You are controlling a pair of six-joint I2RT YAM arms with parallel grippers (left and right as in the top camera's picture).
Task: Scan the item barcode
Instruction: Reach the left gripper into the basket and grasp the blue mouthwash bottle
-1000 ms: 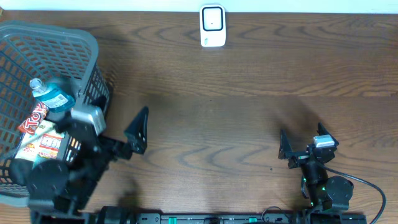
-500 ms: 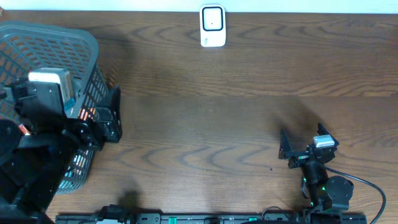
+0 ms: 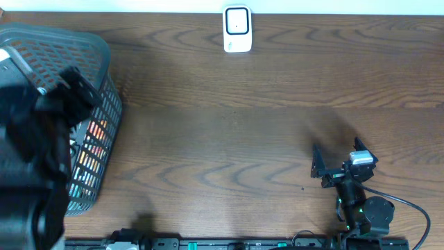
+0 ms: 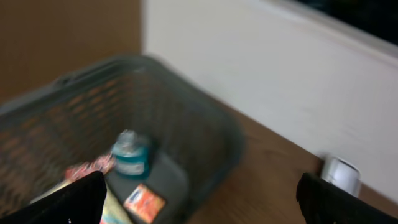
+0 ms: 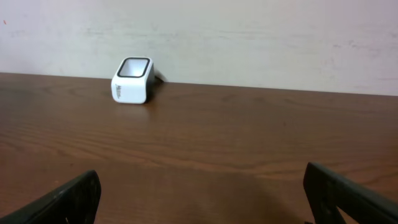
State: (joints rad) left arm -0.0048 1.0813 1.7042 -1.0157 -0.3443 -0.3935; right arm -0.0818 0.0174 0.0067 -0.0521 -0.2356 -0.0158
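The left pincer [image 4: 202, 205] hangs wide open above the grey basket [image 4: 205, 127], holding nothing. Below and ahead of it, inside the basket, lie a blue bottle [image 4: 129, 157] and an orange packet [image 4: 143, 200] just beside it. The white scanner [image 4: 340, 175] stands farther ahead and to its right, on the counter [image 3: 263, 139]. The right pincer [image 5: 202, 199] is open and empty too, low over the counter, with the scanner well ahead of it to the left.
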